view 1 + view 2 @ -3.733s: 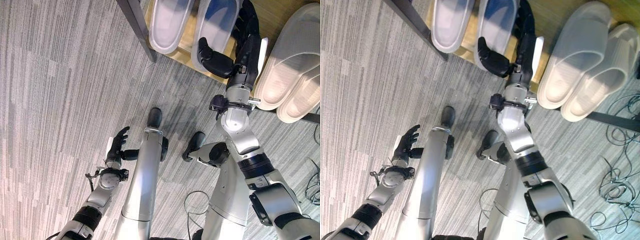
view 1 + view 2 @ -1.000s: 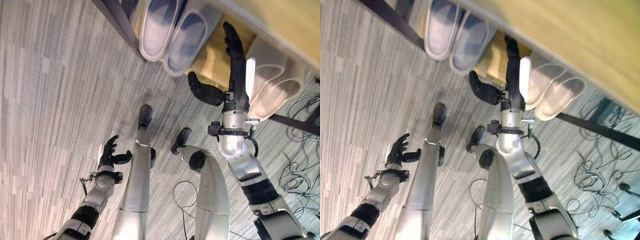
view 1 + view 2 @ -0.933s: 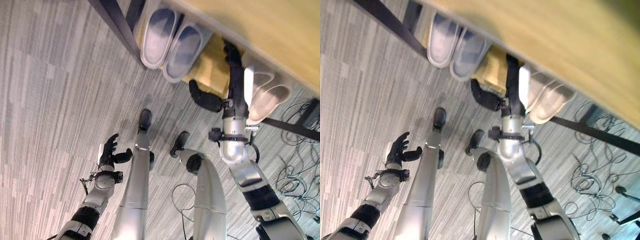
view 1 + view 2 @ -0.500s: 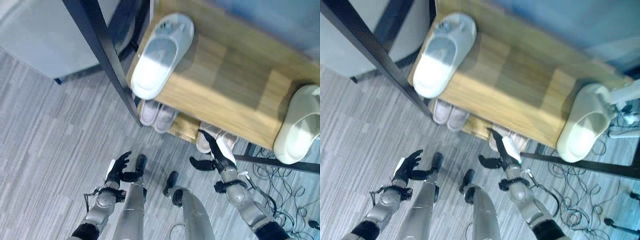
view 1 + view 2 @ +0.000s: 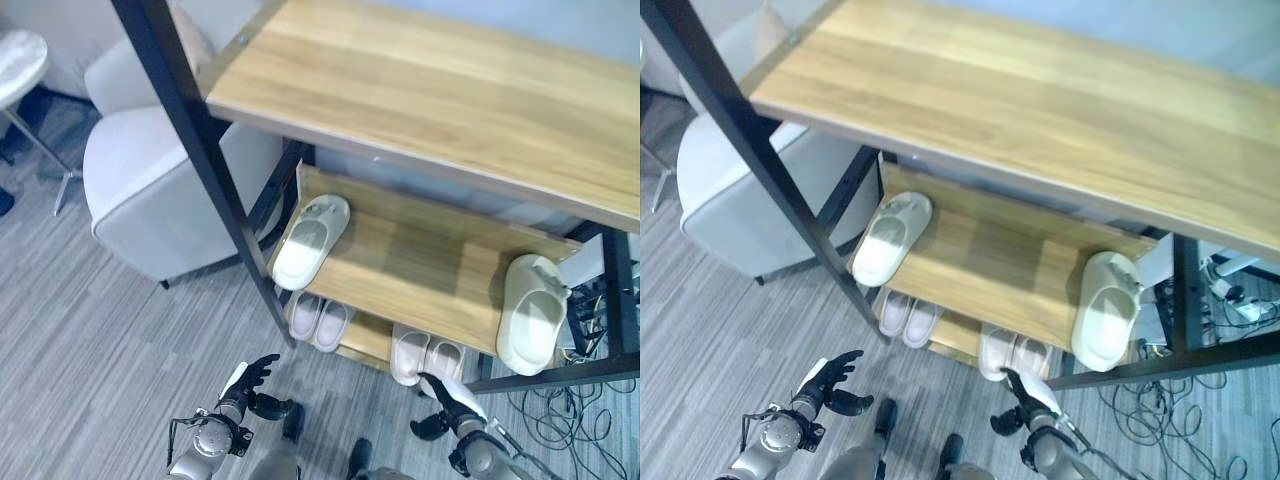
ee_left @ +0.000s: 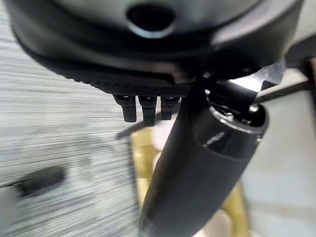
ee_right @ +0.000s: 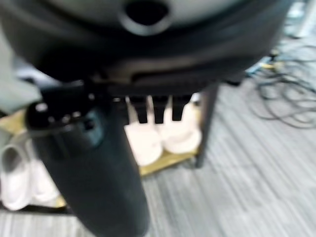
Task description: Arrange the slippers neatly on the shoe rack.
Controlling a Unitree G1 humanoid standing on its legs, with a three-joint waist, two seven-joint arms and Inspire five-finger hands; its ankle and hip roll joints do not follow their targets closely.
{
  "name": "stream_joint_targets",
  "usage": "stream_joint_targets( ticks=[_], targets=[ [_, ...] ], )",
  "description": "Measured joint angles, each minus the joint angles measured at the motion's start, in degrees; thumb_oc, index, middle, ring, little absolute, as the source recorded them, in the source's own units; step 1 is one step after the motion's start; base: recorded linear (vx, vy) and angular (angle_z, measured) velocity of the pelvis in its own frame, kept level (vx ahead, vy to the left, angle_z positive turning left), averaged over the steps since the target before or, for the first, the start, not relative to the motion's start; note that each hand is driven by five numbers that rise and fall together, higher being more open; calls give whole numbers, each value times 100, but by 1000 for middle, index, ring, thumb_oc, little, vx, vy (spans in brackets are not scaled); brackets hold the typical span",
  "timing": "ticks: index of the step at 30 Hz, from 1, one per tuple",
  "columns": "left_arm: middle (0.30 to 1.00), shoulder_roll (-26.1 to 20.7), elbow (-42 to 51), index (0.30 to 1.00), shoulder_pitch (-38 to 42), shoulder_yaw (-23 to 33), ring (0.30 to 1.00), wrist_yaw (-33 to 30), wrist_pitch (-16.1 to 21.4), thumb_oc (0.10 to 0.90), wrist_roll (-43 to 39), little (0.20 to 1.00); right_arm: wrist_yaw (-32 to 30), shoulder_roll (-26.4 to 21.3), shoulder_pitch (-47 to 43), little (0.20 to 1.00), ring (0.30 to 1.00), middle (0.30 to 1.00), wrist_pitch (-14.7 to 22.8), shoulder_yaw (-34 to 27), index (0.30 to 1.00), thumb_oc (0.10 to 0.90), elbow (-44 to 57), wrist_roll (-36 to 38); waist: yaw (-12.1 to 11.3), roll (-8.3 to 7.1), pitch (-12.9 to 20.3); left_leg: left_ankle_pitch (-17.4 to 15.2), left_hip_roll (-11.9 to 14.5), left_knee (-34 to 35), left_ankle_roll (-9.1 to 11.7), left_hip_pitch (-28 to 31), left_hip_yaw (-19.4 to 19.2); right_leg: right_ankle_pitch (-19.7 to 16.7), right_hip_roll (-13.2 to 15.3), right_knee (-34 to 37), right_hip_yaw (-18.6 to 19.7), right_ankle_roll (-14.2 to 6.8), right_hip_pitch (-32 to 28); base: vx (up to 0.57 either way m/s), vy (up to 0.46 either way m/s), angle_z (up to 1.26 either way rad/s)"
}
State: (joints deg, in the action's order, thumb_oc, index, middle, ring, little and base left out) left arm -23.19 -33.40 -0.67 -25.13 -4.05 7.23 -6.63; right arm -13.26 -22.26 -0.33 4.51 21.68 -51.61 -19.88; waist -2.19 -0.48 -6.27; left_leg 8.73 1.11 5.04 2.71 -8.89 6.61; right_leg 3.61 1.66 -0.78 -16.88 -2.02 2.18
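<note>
Both my left hand (image 5: 243,386) and right hand (image 5: 447,403) hang open, holding nothing. I'd probably gather the two separated white slippers (image 5: 311,241) (image 5: 531,315) on the middle shelf (image 5: 420,275) side by side.

Floor (image 5: 90,330): grey striped carpet, runs under everything. Pale grey upholstered armchair (image 5: 160,200) at left, just beside black metal post (image 5: 200,150), partly behind it. Round white side table (image 5: 20,60) w/ thin legs at far left edge, near armchair. Tangle of dark cables (image 5: 1160,410) on floor at right. Lighting even; bright patches on wood.
</note>
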Motion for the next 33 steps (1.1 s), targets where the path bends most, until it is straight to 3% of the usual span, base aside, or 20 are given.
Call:
stream_joint_targets(
  ticks=[4, 10, 20, 26, 33],
  targets=[
    [900, -104, 692, 900, -86, 12, 900, 118, -16, 800, -135, 900, -1, 142, 71, 900, 900, 900, -31, -94, 900, 800, -441, 8, 49, 37, 81, -1, 11, 2, 2, 176, -98, -186, -51, 445, 55, 38, -353, 39, -34, -7],
    [900, -207, 1539, 900, -200, 62, 900, 236, -5, 800, -571, 900, 1, 162, 187, 900, 900, 900, -117, -191, 900, 800, -615, 24, 28, 268, 225, -27, 94, 6, 48, 278, -168, -258, -159, 544, 177, 52, -439, 26, -20, -11],
    [900, -302, 2619, 900, -518, 218, 900, 362, -1, 800, -1139, 900, 14, 262, 475, 900, 900, 900, -144, -192, 900, 800, -589, 45, 31, 355, 276, -8, 192, 9, 91, 346, -301, -334, -254, 600, 334, 74, -473, 21, -16, -8],
    [900, -304, 2804, 900, -394, 411, 900, 230, 9, 800, -1059, 900, 53, 262, 500, 900, 900, 900, -140, -190, 900, 800, -589, 45, 56, 412, 313, -7, 189, 8, 91, 349, -305, -336, -250, 600, 336, 76, -474, 11, -5, 0],
    [900, -287, 2724, 900, 80, 490, 900, -315, 44, 800, -375, 900, 49, 264, 483, 900, 900, 900, -135, -189, 900, 800, -589, 47, 162, 416, 315, -7, 190, 8, 93, 323, -306, -336, -249, 600, 334, 76, -452, 9, 0, 0]
  ],
)
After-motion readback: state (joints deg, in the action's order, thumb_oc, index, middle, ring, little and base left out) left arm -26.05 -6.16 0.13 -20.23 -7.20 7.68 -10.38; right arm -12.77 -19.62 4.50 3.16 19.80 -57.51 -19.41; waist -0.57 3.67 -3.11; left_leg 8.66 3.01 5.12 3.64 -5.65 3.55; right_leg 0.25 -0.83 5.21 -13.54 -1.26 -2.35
